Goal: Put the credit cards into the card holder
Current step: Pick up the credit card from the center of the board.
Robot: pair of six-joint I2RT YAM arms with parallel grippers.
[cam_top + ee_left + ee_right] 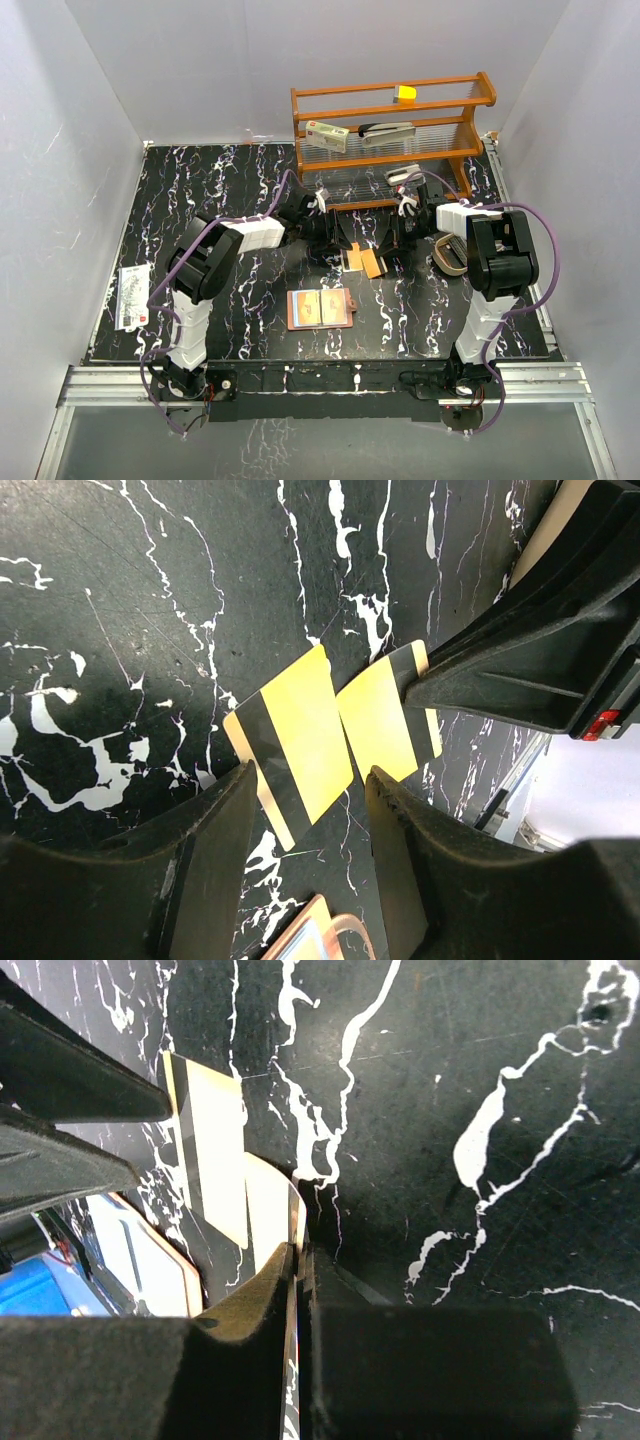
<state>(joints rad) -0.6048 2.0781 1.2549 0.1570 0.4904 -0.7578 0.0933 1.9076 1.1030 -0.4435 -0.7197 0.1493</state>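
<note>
Two orange credit cards with dark stripes lie side by side on the black marbled table, the left card point(295, 745) flat and the right card point(385, 725) point(372, 265) beside it. My right gripper point(303, 1260) is shut on the edge of the right card point(268, 1195), low over the table. My left gripper point(310, 775) hovers open just above the left card point(352, 258), a finger on each side and nothing between them. The reddish-brown card holder point(320, 308) lies open in front of the cards, with a light card showing in each panel.
A wooden rack point(392, 130) with small items stands at the back. A tan oval tray point(448, 253) sits by the right arm. A white printed packet point(132, 297) lies at the table's left edge.
</note>
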